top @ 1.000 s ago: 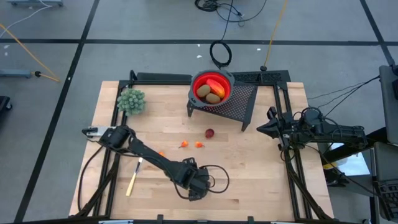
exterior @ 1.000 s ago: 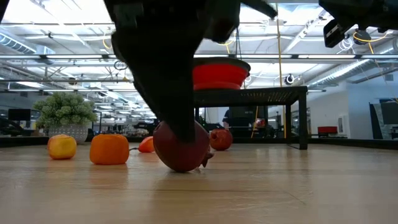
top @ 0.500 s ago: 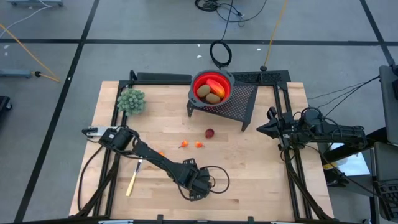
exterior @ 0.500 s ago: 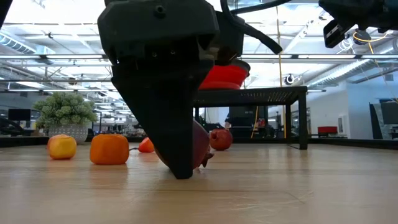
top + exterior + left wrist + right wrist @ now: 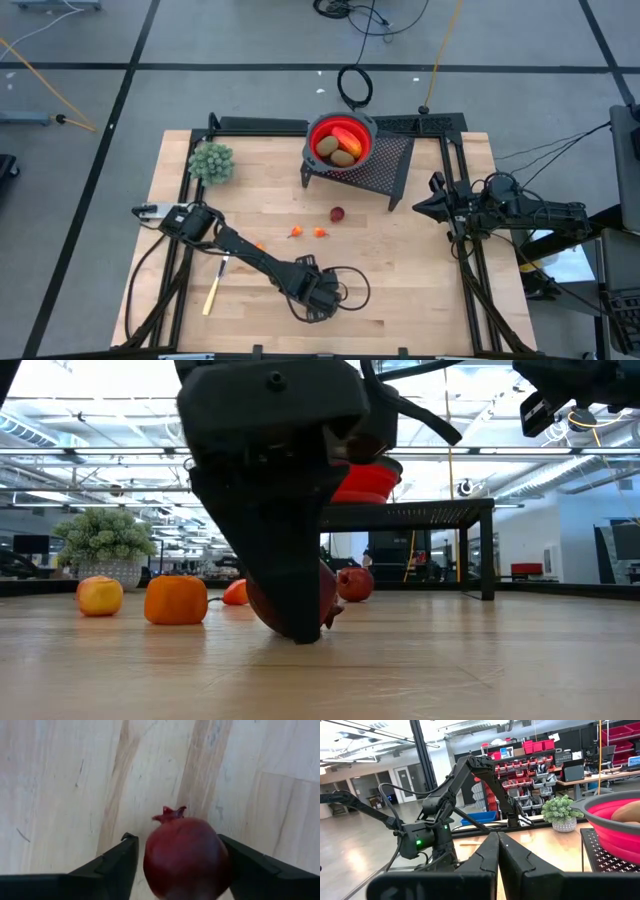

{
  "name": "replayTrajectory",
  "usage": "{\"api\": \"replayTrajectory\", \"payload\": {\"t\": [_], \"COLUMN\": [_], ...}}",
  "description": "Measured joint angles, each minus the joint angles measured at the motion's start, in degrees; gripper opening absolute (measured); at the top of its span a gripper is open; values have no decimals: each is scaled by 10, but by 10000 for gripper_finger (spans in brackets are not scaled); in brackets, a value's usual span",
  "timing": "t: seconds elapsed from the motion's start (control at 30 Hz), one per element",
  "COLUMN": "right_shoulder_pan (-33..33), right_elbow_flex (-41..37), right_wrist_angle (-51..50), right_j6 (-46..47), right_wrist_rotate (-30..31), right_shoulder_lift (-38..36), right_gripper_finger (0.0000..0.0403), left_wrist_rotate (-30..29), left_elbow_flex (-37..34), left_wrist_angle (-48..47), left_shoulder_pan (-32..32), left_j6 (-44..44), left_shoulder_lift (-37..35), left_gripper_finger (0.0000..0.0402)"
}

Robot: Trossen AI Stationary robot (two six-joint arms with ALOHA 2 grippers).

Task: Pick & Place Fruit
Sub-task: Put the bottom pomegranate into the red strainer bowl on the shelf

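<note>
My left gripper (image 5: 318, 303) is open near the table's near edge, pointing down over a dark red ball (image 5: 186, 857) that rests on the wood, one finger on each side of it. In the low view the gripper (image 5: 290, 560) hides most of this ball (image 5: 330, 598). A second dark red ball (image 5: 337, 213) lies mid-table, with tiny orange bits (image 5: 296, 232) (image 5: 320, 232) near it. The red bowl (image 5: 312, 135) holds the elongated red-orange piece (image 5: 348, 134) and two brownish-green ovals (image 5: 330, 148). My right gripper (image 5: 497, 840) waits shut at the table's right edge (image 5: 420, 207). My left gripper comes at the dark red ball from above, pointing down, with its fingers on the ball's two sides. One finger (image 5: 240, 862) looks to lie against the ball's side (image 5: 220, 860). A narrow gap shows between the other finger (image 5: 120, 857) and the ball. The ball sits on the table.
The bowl stands on a black mesh rack (image 5: 385, 160) at the far edge. A bushy green clump (image 5: 211, 161) sits at the far left. A yellow-handled knife (image 5: 214, 287) lies near the left arm. One more orange bit (image 5: 260, 246) lies beside that arm.
My left gripper has come down over the dark red ball until its fingertips reach close to the tabletop, and has shifted slightly toward the table's right. The ball has stayed where it was.
</note>
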Motion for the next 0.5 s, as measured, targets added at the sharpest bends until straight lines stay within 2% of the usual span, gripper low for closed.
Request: {"api": "replayTrajectory", "payload": {"t": [0.33,0.5], "right_shoulder_pan": [0,0], "right_elbow_flex": [0,0], "right_wrist_angle": [0,0], "right_j6": [0,0], "right_wrist_rotate": [0,0], "right_shoulder_lift": [0,0], "right_gripper_finger": [0,0], "left_wrist_rotate": [6,25], "left_elbow_flex": [0,-1], "left_wrist_angle": [-3,-60], "left_shoulder_pan": [13,27], "left_j6": [1,2], "left_shoulder_lift": [-1,-20], "left_gripper_finger": [184,173]}}
